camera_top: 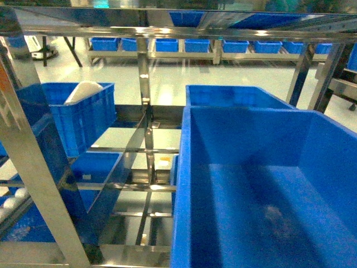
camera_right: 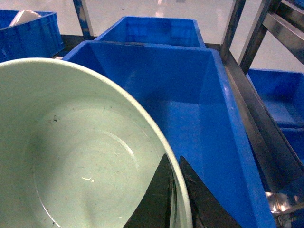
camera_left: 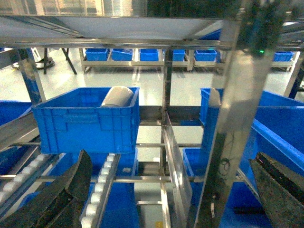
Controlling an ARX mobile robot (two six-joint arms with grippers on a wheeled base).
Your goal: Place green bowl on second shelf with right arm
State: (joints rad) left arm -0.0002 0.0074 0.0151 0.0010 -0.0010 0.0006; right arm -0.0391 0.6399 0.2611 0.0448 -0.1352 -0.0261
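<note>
The pale mint-green bowl [camera_right: 76, 156] fills the lower left of the right wrist view, its hollow facing the camera. My right gripper [camera_right: 174, 159] is shut on the bowl's rim, one dark finger inside and one outside. The bowl hangs just in front of a large blue bin [camera_right: 190, 99]. The second shelf, with its white roller track [camera_left: 105, 183], shows in the left wrist view. My left gripper [camera_left: 172, 156] stands open there with nothing between its fingers [camera_left: 78, 175]. Neither gripper nor the bowl appears in the head view.
A large blue bin [camera_top: 268, 184] fills the right of the head view, with another [camera_top: 234, 95] behind it. A smaller blue crate [camera_top: 83, 114] holding a white rounded object [camera_top: 83, 91] sits at the left. Steel uprights [camera_top: 33, 167] [camera_left: 232, 123] and a centre divider [camera_top: 146, 111] frame the rack.
</note>
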